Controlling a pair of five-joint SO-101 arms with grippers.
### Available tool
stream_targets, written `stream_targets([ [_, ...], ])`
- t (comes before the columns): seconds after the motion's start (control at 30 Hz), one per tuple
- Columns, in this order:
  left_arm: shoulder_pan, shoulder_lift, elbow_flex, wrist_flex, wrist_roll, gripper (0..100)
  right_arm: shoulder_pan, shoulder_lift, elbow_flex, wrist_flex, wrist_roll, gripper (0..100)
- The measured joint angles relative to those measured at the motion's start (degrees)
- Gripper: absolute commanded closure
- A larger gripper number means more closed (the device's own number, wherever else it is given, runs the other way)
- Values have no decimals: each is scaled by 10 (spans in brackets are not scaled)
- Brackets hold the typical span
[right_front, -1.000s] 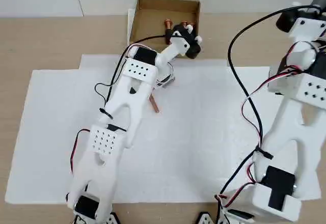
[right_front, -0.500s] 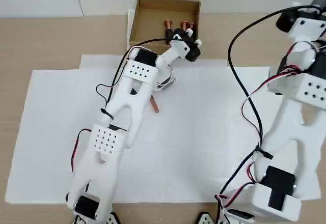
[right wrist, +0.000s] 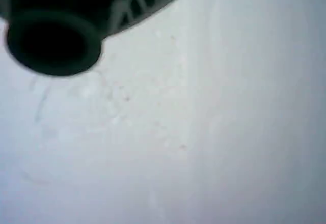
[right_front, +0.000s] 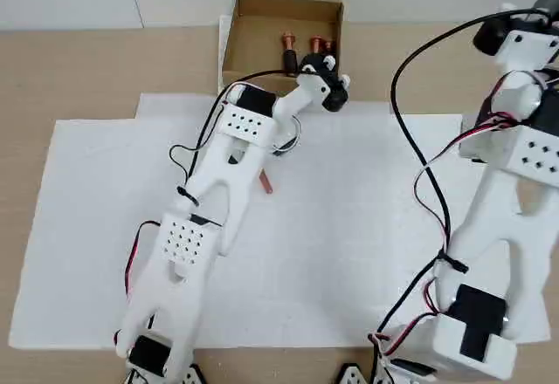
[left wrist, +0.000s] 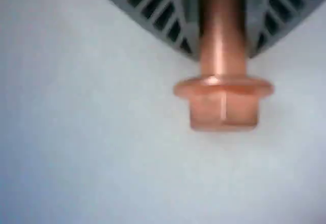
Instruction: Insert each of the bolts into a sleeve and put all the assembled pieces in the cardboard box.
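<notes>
Left gripper (right_front: 321,74): pinching a copper bolt (left wrist: 222,99) by the shank. In the left wrist view the grey ribbed fingers (left wrist: 153,15) sit on both sides of the shank, and the hex flange head sticks out past the fingertips against a pale, blurred surface. Whether a sleeve is already on the shank cannot be told. In the high view this gripper is at the near wall of the cardboard box (right_front: 262,4), close to the corner on the right arm's side. Three copper pieces (right_front: 286,42) lie side by side inside the box, in the half nearest that corner, just beyond the gripper. The box stands on the wooden table (right_front: 70,70), just past the far edge of the white sheet (right_front: 349,227). The left arm (right_front: 236,140) stretches diagonally across the sheet from its base at the near table edge up to the box. A loose copper piece (right_front: 265,181), thin and rod-shaped, lies flat on the sheet beside the arm's middle link and is partly hidden by it; bolt or sleeve cannot be told. Right gripper (right wrist: 142,2): one ribbed grey edge and a dark round part (right wrist: 53,43) show over a pale surface, and its opening cannot be told. The right arm (right_front: 515,166) stands folded at the right-hand side of the sheet, well apart from box and bolt.
</notes>
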Motion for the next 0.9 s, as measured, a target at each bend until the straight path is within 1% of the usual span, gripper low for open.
stream_targets([
  [0.17, 26, 2, -56, 47, 4, 994, 0, 0, 0, 0, 0, 995],
  [0.33, 30, 2, -171, 97, 48, 994, 0, 0, 0, 0, 0, 995],
  [0.47, 25, 2, -223, 143, 80, 994, 0, 0, 0, 0, 0, 995],
  [0.57, 2, 2, -236, 150, 140, 994, 0, 0, 0, 0, 0, 995],
  [0.7, -51, 2, -236, 150, 265, 994, 0, 0, 0, 0, -2, 995],
  [0.77, -75, 1, -228, 150, 315, 994, 0, 0, 0, 0, -2, 995],
  [0.83, -91, -2, -196, 150, 335, 994, 0, 0, 0, 0, -2, 995],
  [0.9, -96, -21, -135, 150, 344, 994, -3, 0, 0, 0, -2, 995],
])
